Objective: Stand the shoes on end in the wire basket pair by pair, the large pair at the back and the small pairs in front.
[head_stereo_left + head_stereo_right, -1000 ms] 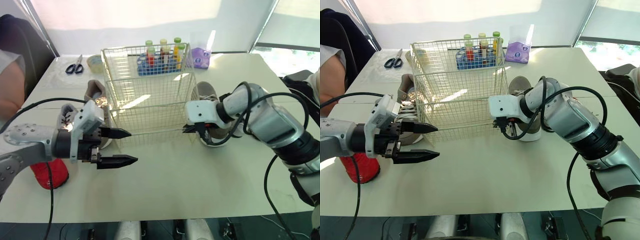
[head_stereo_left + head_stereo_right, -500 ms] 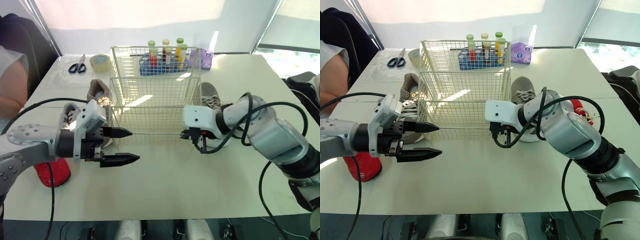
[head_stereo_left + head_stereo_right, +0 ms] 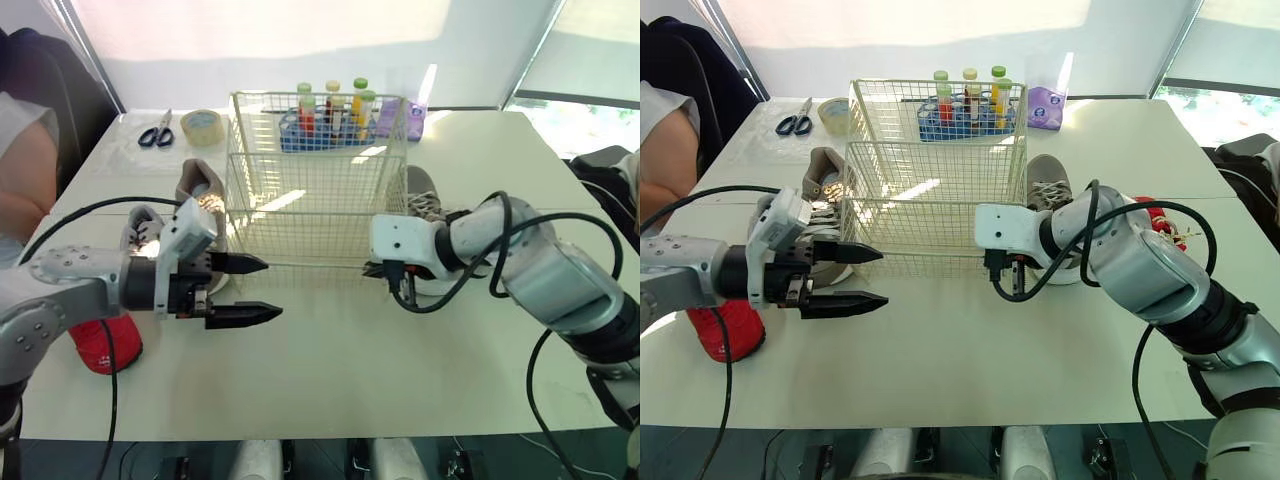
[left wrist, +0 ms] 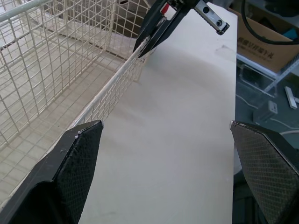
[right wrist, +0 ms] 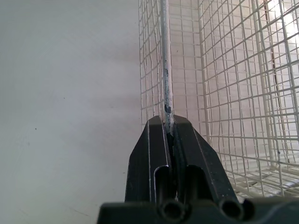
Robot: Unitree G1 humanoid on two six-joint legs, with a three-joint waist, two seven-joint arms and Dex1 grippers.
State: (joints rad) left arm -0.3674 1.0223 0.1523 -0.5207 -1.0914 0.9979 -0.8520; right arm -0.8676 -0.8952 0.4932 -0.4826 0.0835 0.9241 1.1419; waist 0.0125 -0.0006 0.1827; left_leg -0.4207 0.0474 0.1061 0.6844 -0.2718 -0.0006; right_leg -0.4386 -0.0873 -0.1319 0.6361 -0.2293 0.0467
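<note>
The white wire basket (image 3: 320, 97) stands mid-table with nothing in it. My right gripper (image 5: 169, 122) is shut on the basket's front rim wire near its right corner, as the left wrist view also shows (image 4: 140, 46). My left gripper (image 3: 270, 290) is open just off the basket's front left corner, holding nothing. Two grey shoes (image 3: 200, 190) lie left of the basket, one partly hidden behind my left gripper. A red shoe (image 3: 100, 345) lies under my left arm. Another grey shoe (image 3: 1050, 190) and a red shoe (image 3: 1155, 215) lie right of the basket, behind my right arm.
A blue rack of test tubes (image 3: 330, 120) stands right behind the basket, with a purple pouch (image 3: 410, 118) beside it. Scissors (image 3: 160, 130) and a tape roll (image 3: 205, 125) lie at the back left. A person (image 3: 25, 160) sits at the table's left edge.
The basket has slid a little to the right and squared up, with my right gripper still shut on its front rim. The view has shifted too. My left gripper has barely moved.
</note>
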